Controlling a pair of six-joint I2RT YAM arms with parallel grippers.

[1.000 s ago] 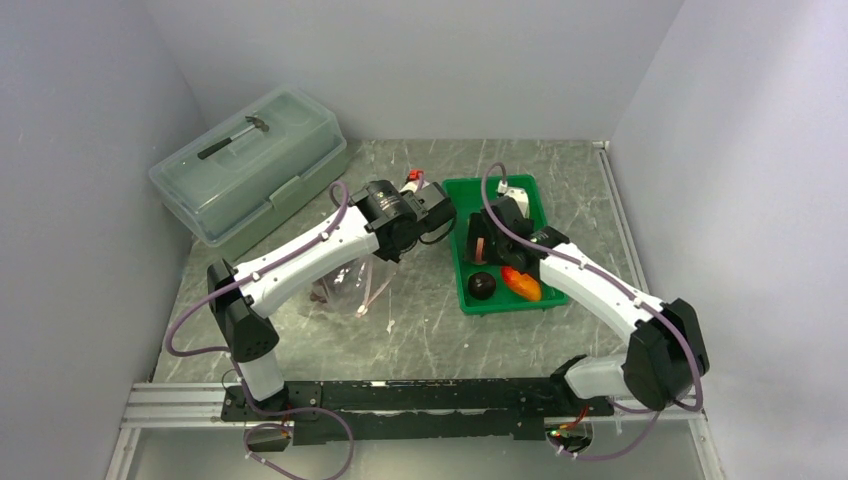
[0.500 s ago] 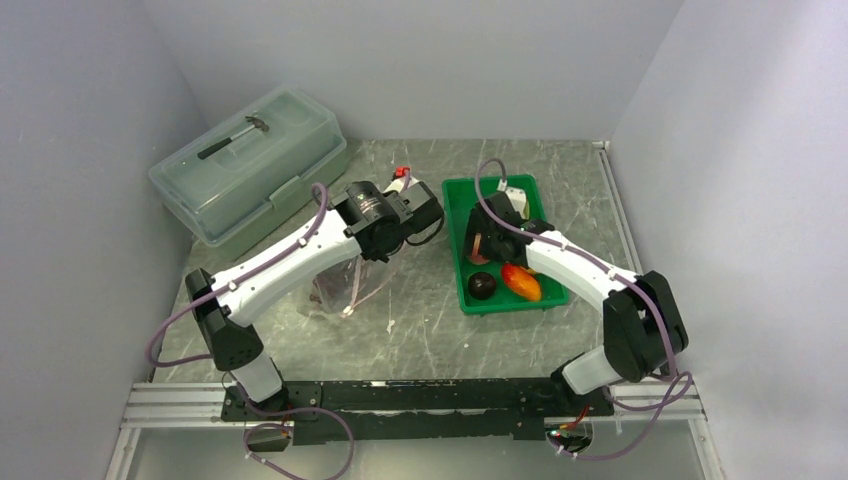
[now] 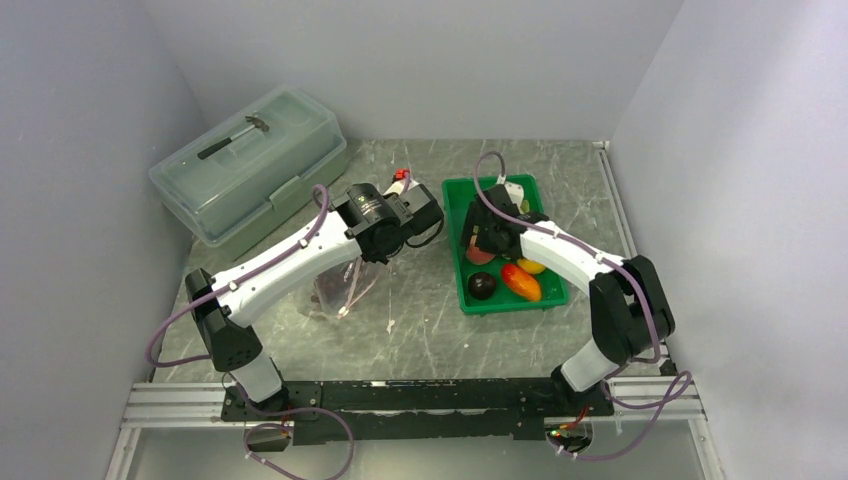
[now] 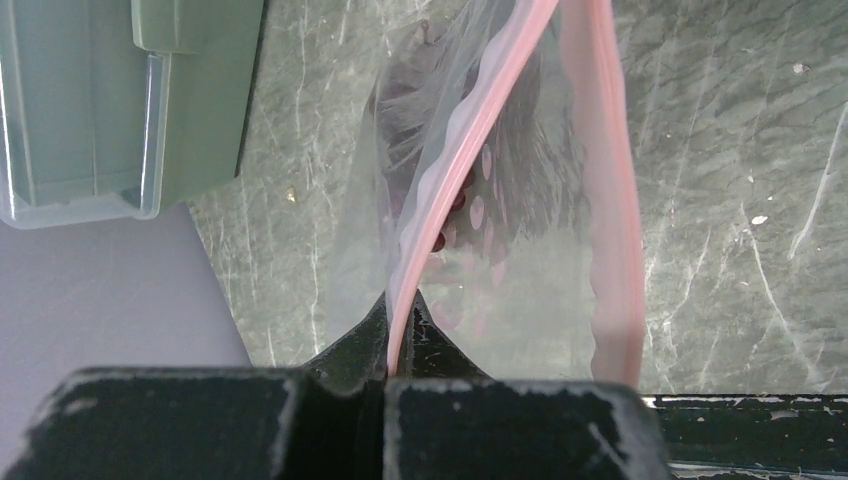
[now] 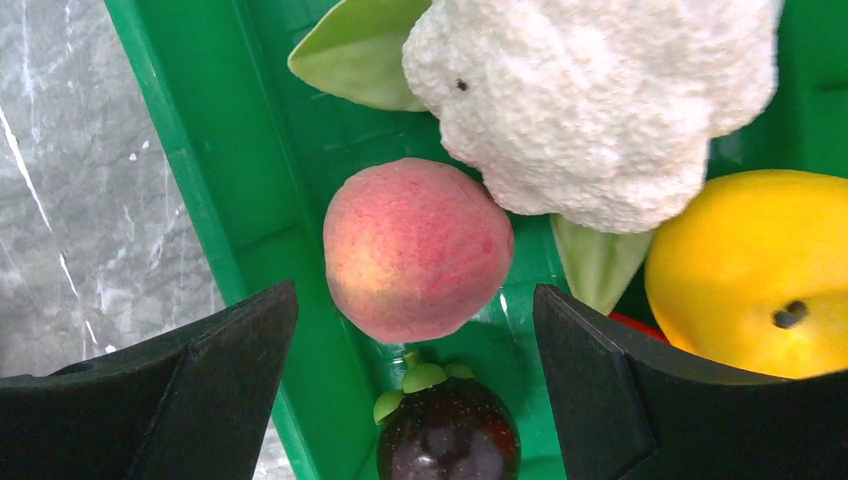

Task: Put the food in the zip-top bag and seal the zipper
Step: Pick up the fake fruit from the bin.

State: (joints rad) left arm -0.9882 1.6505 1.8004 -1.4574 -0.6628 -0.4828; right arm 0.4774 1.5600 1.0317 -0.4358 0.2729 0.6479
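Observation:
My left gripper (image 4: 402, 300) is shut on the pink zipper (image 4: 450, 170) at the mouth of the clear zip-top bag (image 4: 520, 200) and holds it up above the table. A dark purple grape bunch (image 4: 420, 110) lies inside the bag. In the top view that gripper (image 3: 372, 250) is above the bag (image 3: 338, 292). My right gripper (image 5: 415, 290) is open just above the pink-red peach (image 5: 418, 248) in the green tray (image 5: 200, 150). Beside the peach are the white cauliflower (image 5: 590, 100), the orange (image 5: 750, 270) and the dark mangosteen (image 5: 447, 440). The red-orange pepper (image 3: 520, 282) shows in the top view.
A large translucent lidded box (image 3: 250, 170) stands at the back left, close behind the left arm. The green tray (image 3: 500, 305) sits right of centre on the marbled table. Grey walls close in on both sides and at the back.
The left wrist shifted a little to the left with the bag, then held still. The right arm's elbow swung inward while its gripper stayed over the tray's left side, now over the peach.

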